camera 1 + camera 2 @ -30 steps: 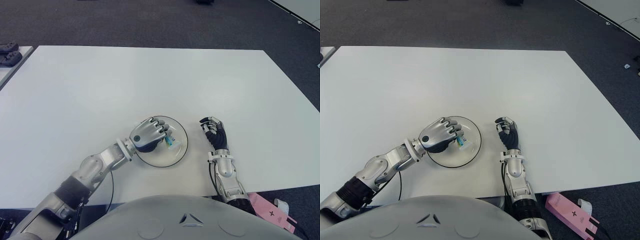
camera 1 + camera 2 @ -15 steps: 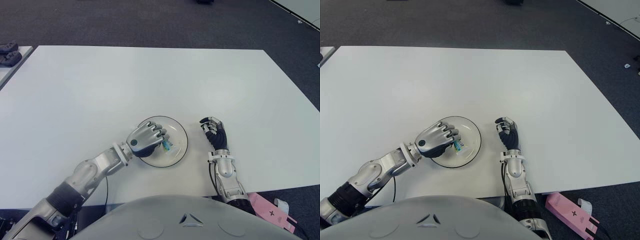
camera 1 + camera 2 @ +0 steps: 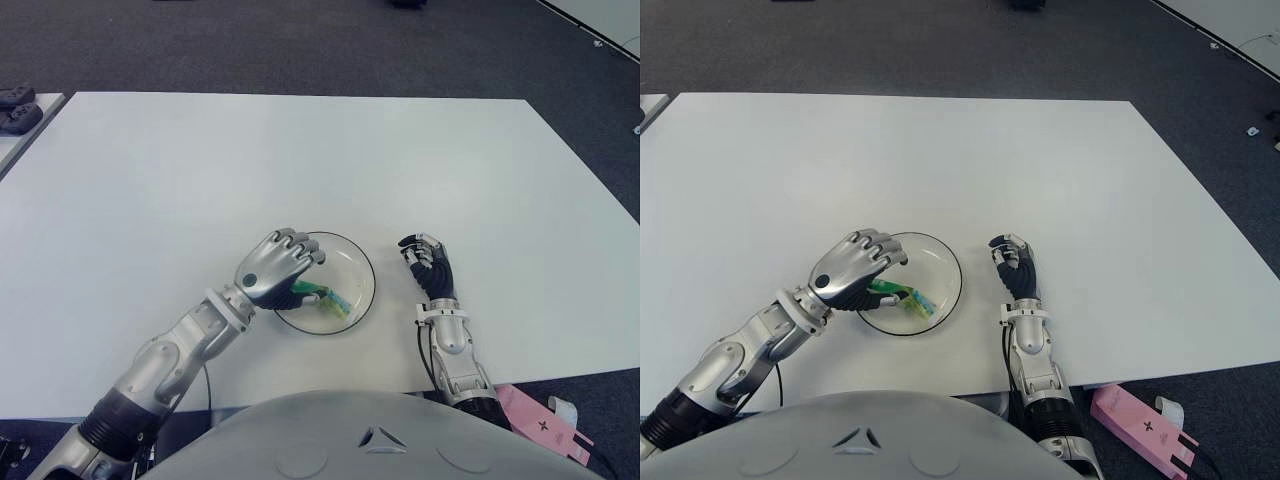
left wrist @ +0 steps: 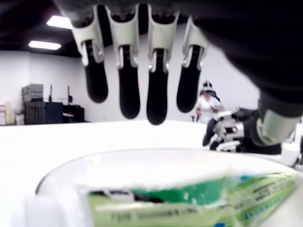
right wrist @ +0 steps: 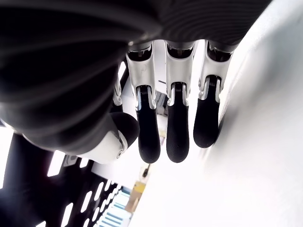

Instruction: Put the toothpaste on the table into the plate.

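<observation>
A green and white toothpaste tube (image 3: 323, 298) lies in the clear round plate (image 3: 357, 268) near the table's front edge. My left hand (image 3: 277, 268) hovers over the plate's left rim, fingers (image 4: 124, 66) spread and holding nothing. The left wrist view shows the toothpaste tube (image 4: 189, 201) lying free in the plate (image 4: 61, 172) below the hand. My right hand (image 3: 428, 262) shows to the right of the plate with its fingers (image 5: 175, 118) curled and nothing in them.
The white table (image 3: 300, 160) stretches away behind the plate. A pink box (image 3: 1140, 425) lies on the floor off the table's front right corner. Dark objects (image 3: 15, 105) sit on another surface at the far left.
My left hand has let go of the toothpaste, which now lies in the plate. The hand has opened and drawn back to the left. The right hand has not moved.
</observation>
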{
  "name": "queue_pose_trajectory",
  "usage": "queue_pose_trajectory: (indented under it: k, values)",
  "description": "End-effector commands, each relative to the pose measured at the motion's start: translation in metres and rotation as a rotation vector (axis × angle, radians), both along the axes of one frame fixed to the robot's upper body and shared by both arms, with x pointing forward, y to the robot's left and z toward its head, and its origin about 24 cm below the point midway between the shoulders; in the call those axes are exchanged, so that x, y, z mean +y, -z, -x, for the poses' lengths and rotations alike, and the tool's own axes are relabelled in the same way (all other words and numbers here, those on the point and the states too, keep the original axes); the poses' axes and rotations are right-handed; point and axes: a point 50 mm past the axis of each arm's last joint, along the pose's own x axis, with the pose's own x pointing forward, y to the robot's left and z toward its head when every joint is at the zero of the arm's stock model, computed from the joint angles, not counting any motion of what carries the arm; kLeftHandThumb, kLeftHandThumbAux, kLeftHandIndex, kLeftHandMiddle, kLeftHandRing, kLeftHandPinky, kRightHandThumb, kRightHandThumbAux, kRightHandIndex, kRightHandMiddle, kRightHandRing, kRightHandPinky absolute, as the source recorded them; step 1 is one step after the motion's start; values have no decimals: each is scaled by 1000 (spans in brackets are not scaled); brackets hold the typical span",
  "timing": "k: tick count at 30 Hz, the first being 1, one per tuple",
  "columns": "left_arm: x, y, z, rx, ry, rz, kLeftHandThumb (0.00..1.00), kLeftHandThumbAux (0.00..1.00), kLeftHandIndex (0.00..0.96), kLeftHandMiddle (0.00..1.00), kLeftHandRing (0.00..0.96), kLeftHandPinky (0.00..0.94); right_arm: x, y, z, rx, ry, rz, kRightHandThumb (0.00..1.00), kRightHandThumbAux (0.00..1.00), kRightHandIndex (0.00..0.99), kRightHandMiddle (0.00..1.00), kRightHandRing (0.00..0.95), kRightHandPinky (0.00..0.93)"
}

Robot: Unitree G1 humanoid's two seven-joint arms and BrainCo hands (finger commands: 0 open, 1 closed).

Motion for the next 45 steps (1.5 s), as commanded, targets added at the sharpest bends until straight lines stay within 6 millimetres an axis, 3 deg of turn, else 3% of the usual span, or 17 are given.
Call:
queue_pose_trajectory:
  k: [1,13,29,35,38,45]
  values:
    - [5,1,1,-30,-44,45,95,388,0,1,1,4,-1,17,10,110,20,4,693,738,423,455,453,449]
    - [7,2,0,-146,-60,154,175,296,0,0,0,0,-1,17,9,103,18,32,693,738,424,457,453,443]
    - [10,3,-2,-186,-64,214,199,285,0,0,0,0,0,16,9,98,21,18,693,737,424,460,450,451]
    - [24,-1,-18,-121,-200,330,217,296,0,0,0,0,1,16,8,105,17,8,693,737,423,457,443,432]
    - [36,-10,-35,-45,-338,492,234,327,0,0,0,21,1,17,8,106,19,4,693,737,424,458,440,431]
    - [54,-11,-50,68,-598,864,257,576,17,11,12,115,1,17,6,97,26,6,694,737,424,464,452,462]
